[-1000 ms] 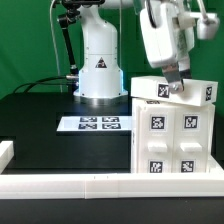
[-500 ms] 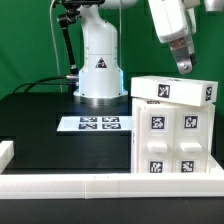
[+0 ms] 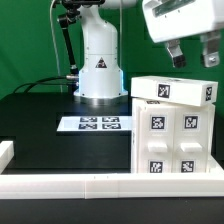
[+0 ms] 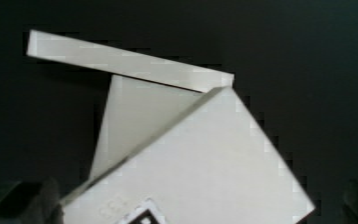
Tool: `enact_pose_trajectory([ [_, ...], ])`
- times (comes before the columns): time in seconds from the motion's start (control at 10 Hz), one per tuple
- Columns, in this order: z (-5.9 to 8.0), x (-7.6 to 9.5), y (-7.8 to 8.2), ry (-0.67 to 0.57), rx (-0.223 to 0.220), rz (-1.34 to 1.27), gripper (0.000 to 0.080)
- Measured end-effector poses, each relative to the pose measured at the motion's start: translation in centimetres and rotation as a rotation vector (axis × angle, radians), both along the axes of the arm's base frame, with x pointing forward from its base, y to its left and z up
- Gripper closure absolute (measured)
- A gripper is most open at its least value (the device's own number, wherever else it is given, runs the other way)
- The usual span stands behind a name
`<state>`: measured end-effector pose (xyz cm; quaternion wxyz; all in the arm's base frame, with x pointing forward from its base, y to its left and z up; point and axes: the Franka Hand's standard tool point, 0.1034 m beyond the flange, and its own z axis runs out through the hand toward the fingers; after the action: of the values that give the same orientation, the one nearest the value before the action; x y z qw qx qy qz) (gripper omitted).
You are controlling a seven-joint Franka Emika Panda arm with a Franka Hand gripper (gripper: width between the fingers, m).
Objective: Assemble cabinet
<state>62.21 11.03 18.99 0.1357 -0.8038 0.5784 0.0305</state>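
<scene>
The cabinet point(image 3: 170, 130) is a white box with a tagged top and several tagged drawer blocks on its front. It stands upright on the black table at the exterior view's right, against the front rail. My gripper point(image 3: 191, 58) hangs above the cabinet's top, well clear of it, with its two fingers point(image 3: 172, 56) spread apart and nothing between them. In the wrist view the cabinet point(image 4: 194, 150) is seen from above, with part of a tag showing at the edge.
The marker board point(image 3: 95, 124) lies flat on the table in front of the robot base point(image 3: 100, 65). A long low white border rail point(image 3: 100, 184) runs along the front edge, with a short piece at the exterior view's left point(image 3: 5, 152). A white strip point(image 4: 123, 60) shows beyond the cabinet in the wrist view.
My gripper has lifted from the cabinet's top, risen and turned, so both fingers now show spread apart. The cabinet has not moved.
</scene>
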Motion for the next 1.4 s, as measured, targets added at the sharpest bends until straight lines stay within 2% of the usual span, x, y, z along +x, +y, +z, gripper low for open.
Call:
enact_pose_trajectory([
  [0.2, 0.03, -0.28, 0.68, -0.024, -0.055, 0.214, 0.0002],
  [0.6, -0.01, -0.26, 0.53, -0.097, -0.084, 0.507, 0.0002],
  [0.9, -0.32, -0.22, 0.25, -0.213, -0.167, 0.978, 0.0002],
  [1.4, -0.41, -0.16, -0.27, -0.305, -0.24, 1.478, 0.0002],
])
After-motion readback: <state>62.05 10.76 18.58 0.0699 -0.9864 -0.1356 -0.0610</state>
